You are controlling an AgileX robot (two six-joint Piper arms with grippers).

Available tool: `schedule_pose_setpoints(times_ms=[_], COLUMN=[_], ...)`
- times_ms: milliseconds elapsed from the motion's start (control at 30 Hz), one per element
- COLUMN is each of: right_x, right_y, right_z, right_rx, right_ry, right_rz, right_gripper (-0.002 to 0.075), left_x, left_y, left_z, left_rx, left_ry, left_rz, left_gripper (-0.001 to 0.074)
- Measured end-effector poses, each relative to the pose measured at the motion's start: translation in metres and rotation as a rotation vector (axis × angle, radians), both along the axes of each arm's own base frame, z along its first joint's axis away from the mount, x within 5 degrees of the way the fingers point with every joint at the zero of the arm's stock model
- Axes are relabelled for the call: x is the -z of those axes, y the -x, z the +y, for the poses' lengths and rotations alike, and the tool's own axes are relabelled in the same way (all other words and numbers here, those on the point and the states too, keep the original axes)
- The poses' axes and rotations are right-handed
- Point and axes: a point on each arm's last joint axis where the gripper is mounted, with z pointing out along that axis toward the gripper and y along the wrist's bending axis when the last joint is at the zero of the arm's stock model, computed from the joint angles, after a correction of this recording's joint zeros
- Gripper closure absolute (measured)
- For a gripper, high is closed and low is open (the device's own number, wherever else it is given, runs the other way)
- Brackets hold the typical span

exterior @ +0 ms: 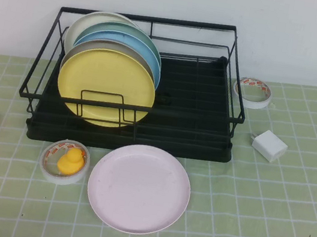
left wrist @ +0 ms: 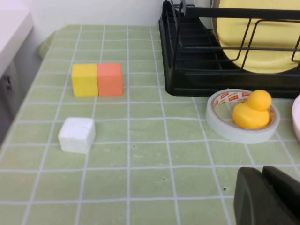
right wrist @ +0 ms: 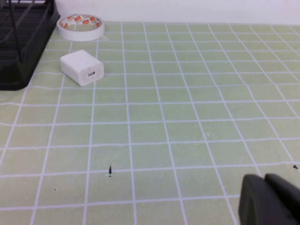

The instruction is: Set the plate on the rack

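I see the round pale pink matte plate (exterior: 139, 189) flat on the green tiled cloth at 6 o'clock of the black wire dish rack (exterior: 191, 115); left gripper (left wrist: 269, 197) looks nearer than right gripper (right wrist: 272, 199), both jaws closed and empty.

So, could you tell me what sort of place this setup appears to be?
Probably a staged lab tabletop posing as a kitchen counter: a black rack of coloured plates stands on a green checked cloth, the pink plate before it, among unrelated props like tape rolls and blocks. The left gripper and right gripper show only in wrist views.
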Motion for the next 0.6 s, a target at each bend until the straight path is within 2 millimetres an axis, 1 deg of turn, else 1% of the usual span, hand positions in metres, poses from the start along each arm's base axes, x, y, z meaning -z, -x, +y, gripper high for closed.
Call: schedule_pose_setpoints(times_ms=[200,600], right_x=[0.0000,0.0000], right_y=[0.0000,0.0000], right_z=[0.0000,0.0000], right_rx=[0.000,0.000], right_ry=[0.000,0.000], right_rz=[0.000,0.000], right_gripper=[0.0728,0.0728], left_x=[0.0000,0.0000], left_y=[0.0000,0.0000], left_z=[-0.0002,-0.0002], left_rx=[-0.008,-0.008], left_ry=[0.036,0.038], left_rz=[0.002,0.003], left_gripper=[0.0737,0.0737])
